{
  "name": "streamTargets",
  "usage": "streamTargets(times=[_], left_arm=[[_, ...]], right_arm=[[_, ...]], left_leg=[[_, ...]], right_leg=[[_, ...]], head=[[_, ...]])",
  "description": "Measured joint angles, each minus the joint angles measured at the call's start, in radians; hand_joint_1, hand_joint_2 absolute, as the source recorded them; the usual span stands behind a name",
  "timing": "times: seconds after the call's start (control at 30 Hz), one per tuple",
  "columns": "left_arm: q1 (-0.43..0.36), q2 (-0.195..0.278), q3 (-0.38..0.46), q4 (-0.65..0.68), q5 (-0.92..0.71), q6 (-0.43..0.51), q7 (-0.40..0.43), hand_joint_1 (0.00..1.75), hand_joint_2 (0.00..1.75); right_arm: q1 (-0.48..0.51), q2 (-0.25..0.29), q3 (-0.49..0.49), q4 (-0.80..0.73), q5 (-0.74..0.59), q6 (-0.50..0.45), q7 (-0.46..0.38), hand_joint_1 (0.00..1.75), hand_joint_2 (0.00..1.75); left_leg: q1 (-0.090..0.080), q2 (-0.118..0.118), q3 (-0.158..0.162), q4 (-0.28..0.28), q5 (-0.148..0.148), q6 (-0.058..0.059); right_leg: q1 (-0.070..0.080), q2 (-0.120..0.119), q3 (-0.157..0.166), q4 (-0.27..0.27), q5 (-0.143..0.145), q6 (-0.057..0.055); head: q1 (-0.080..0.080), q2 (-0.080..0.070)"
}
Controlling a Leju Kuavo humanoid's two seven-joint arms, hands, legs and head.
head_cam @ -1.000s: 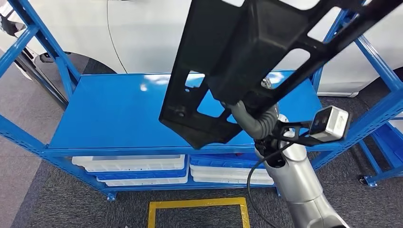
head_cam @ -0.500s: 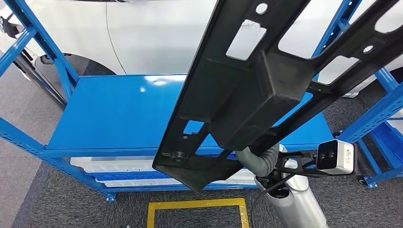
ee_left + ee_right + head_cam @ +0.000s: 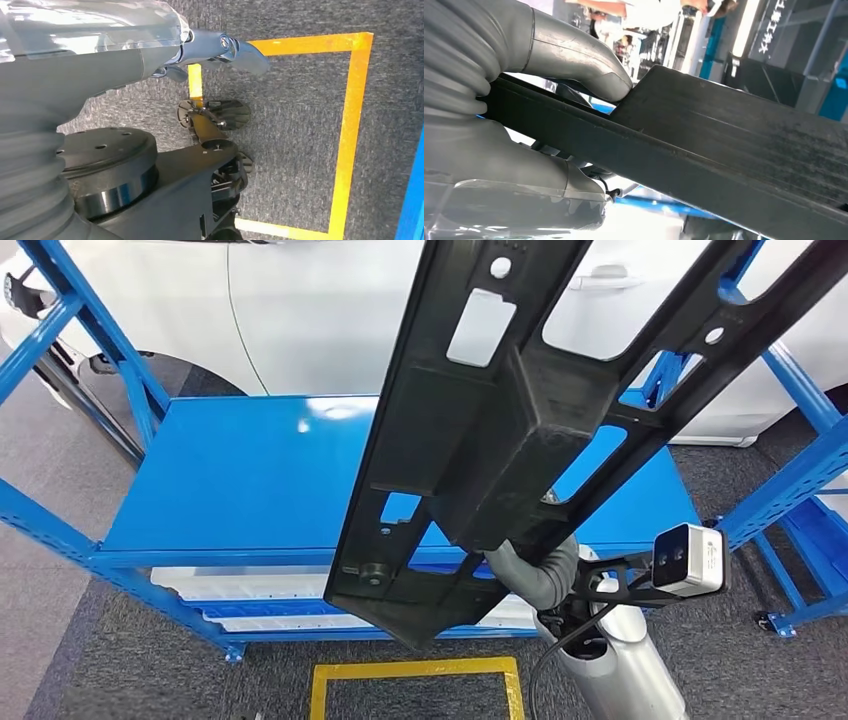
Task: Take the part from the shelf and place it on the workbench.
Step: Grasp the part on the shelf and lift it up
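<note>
In the head view, the long black part (image 3: 520, 430) hangs tilted above the blue shelf (image 3: 240, 480), gripped from beneath by the right hand (image 3: 535, 570); white bins (image 3: 270, 585) sit on the level below; a yellow floor marking (image 3: 415, 672) lies in front. In the left wrist view, the left hand (image 3: 220, 47) hangs over grey carpet, its fingers holding nothing and apart. In the right wrist view, the thumb (image 3: 579, 57) presses the part's edge.

A car workshop: blue steel shelving (image 3: 240, 480) beside a white car (image 3: 330, 310).
</note>
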Motion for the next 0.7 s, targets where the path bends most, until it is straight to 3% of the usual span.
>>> streamTargets(times=[0.1, 0.17, 0.23, 0.27, 0.3, 0.33, 0.4, 0.47, 0.6, 0.63, 0.7], left_arm=[[0.005, 0.000, 0.009, 0.000, -0.003, 0.001, 0.012, 0.00, 1.75], [0.010, 0.000, 0.012, 0.000, -0.010, 0.003, 0.027, 0.00, 1.75], [0.020, -0.001, 0.013, 0.000, -0.016, 0.003, 0.038, 0.00, 1.75], [0.025, -0.001, 0.014, 0.000, -0.018, 0.004, 0.041, 0.00, 1.75], [0.029, -0.001, 0.014, 0.000, -0.019, 0.004, 0.043, 0.00, 1.75], [0.031, -0.001, 0.014, 0.000, -0.019, 0.004, 0.044, 0.00, 1.75], [0.031, 0.000, 0.014, 0.000, -0.021, 0.005, 0.046, 0.00, 1.75], [0.029, 0.000, 0.014, 0.000, -0.027, 0.004, 0.049, 0.00, 1.75], [0.026, -0.002, 0.014, 0.000, -0.043, 0.000, 0.053, 0.00, 1.75], [0.025, -0.002, 0.014, 0.000, -0.044, -0.001, 0.053, 0.00, 1.75], [0.023, -0.004, 0.014, 0.000, -0.044, -0.004, 0.053, 0.00, 1.75]], right_arm=[[0.015, -0.001, -0.010, 0.004, 0.000, -0.010, -0.012, 1.71, 1.75], [0.041, -0.002, -0.026, 0.001, 0.016, -0.021, -0.031, 1.71, 1.75], [0.078, -0.005, -0.045, -0.008, 0.036, -0.027, -0.046, 1.71, 1.75], [0.095, -0.006, -0.053, -0.014, 0.043, -0.028, -0.049, 1.71, 1.75], [0.109, -0.008, -0.060, -0.019, 0.046, -0.028, -0.051, 1.71, 1.75], [0.120, -0.009, -0.065, -0.024, 0.047, -0.028, -0.052, 1.71, 1.75], [0.130, -0.010, -0.073, -0.034, 0.051, -0.031, -0.053, 1.71, 1.75], [0.142, -0.010, -0.082, -0.046, 0.070, -0.045, -0.059, 1.71, 1.75], [0.219, -0.010, -0.121, -0.092, 0.139, -0.087, -0.108, 1.71, 1.75], [0.239, -0.010, -0.134, -0.105, 0.150, -0.089, -0.121, 1.71, 1.75], [0.278, -0.010, -0.159, -0.126, 0.166, -0.085, -0.142, 1.71, 1.75]], left_leg=[[0.004, 0.001, -0.005, 0.015, -0.014, -0.016], [0.006, 0.002, -0.043, 0.102, -0.067, -0.025], [0.008, 0.002, -0.106, 0.240, -0.130, -0.029], [0.008, 0.002, -0.126, 0.284, -0.142, -0.030], [0.008, 0.002, -0.129, 0.291, -0.133, -0.028], [0.008, 0.002, -0.110, 0.252, -0.105, -0.024], [0.004, 0.002, -0.039, 0.109, -0.039, -0.010], [-0.002, 0.001, 0.007, 0.014, -0.009, 0.002], [-0.001, -0.002, 0.012, -0.012, 0.005, 0.018], [0.001, -0.001, 0.012, -0.020, 0.011, 0.024], [0.001, 0.003, 0.007, -0.027, 0.020, 0.032]], right_leg=[[-0.001, 0.000, 0.000, -0.005, 0.004, -0.019], [-0.002, -0.003, 0.001, -0.008, 0.005, -0.028], [0.000, -0.005, 0.001, -0.008, 0.004, -0.032], [0.002, -0.005, 0.001, -0.008, 0.004, -0.033], [0.003, -0.005, 0.001, -0.008, 0.004, -0.033], [0.004, -0.003, 0.002, -0.008, 0.004, -0.033], [0.007, -0.001, 0.006, -0.008, 0.004, -0.031], [0.009, 0.000, 0.006, -0.008, 0.005, -0.024], [0.007, -0.003, 0.005, -0.007, 0.001, 0.000], [0.007, -0.003, -0.003, 0.013, -0.019, 0.004], [0.006, -0.003, -0.043, 0.115, -0.093, 0.010]], head=[[0.000, 0.000], [0.000, 0.000], [0.000, 0.000], [0.000, 0.000], [0.000, 0.000], [0.000, 0.000], [0.000, 0.000], [0.000, 0.000], [0.000, 0.000], [0.000, 0.000], [0.000, 0.000]])
